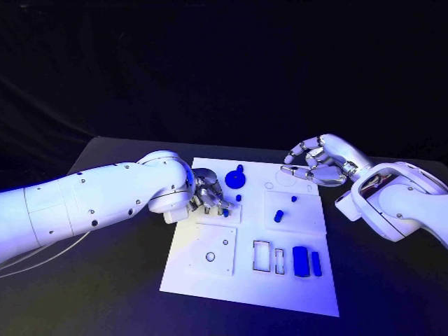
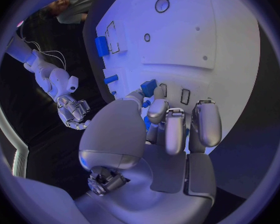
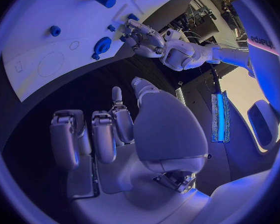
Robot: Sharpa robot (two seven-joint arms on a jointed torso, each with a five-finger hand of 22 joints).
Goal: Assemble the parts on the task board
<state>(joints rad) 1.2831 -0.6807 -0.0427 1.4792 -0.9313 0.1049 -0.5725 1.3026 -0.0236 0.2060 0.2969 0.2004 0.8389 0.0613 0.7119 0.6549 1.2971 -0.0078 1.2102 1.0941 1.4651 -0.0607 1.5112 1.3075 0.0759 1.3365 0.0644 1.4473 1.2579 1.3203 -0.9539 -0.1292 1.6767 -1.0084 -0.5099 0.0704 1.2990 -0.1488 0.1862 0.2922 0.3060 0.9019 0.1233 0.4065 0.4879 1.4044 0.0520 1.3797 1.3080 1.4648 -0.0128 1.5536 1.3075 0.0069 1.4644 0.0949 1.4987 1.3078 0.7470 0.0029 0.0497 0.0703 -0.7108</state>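
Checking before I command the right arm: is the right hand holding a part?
No: in the right wrist view the right hand has nothing between its fingers, and it hangs off the task board.

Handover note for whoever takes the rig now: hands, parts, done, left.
Left hand: fingers pointing down over the task board at its left edge, pinching a small blue part.
Right hand: hovers over the board's far right corner, fingers curled, holding nothing.
Parts: round blue part at the far edge; blue cylinder mid-board; two blue bars near the right edge, beside outlined empty slots.
Done: cannot tell which parts are seated.
Left: place the pinched part, then fill the empty slots.
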